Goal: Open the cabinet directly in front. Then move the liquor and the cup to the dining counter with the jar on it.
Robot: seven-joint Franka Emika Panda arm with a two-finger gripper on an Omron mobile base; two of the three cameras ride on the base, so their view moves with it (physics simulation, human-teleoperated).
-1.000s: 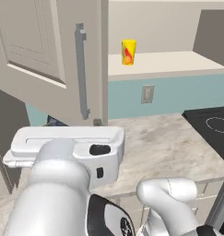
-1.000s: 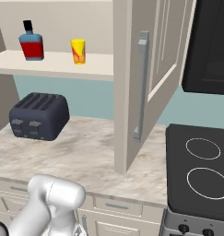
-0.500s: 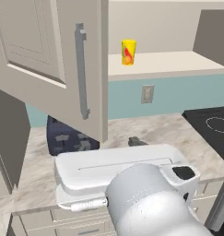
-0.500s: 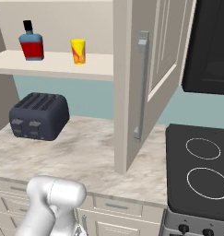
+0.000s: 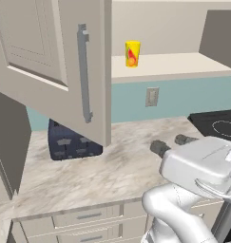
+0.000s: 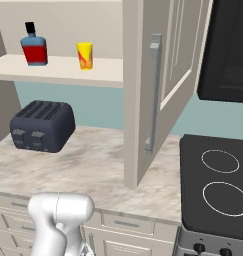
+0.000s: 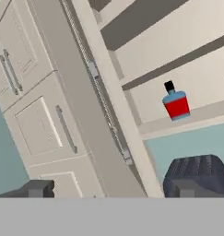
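The cabinet stands open, its left door (image 5: 55, 57) and right door (image 6: 163, 85) both swung out. On its shelf (image 6: 58, 67) the blue liquor (image 6: 34, 46) with a red label stands left of the yellow cup (image 6: 85, 55), which also appears in the left base view (image 5: 132, 53). My gripper (image 5: 171, 144) hovers low over the counter, well below the shelf and to the right, open and holding nothing. In the hand view the liquor (image 7: 176, 102) sits far off, above the gripper (image 7: 111, 189). The dining counter and the jar are out of view.
A dark toaster (image 6: 42, 126) sits on the marbled counter (image 5: 107, 171) under the shelf. A black stove top (image 6: 218, 185) lies to the right. The open left door's edge and handle (image 5: 83, 71) hang over the counter. Drawers (image 5: 88, 218) run below the counter edge.
The hand has swung from the lower left to the lower right of the left base view, fingers now pointing toward the wall. Doors, liquor and cup have stayed put.
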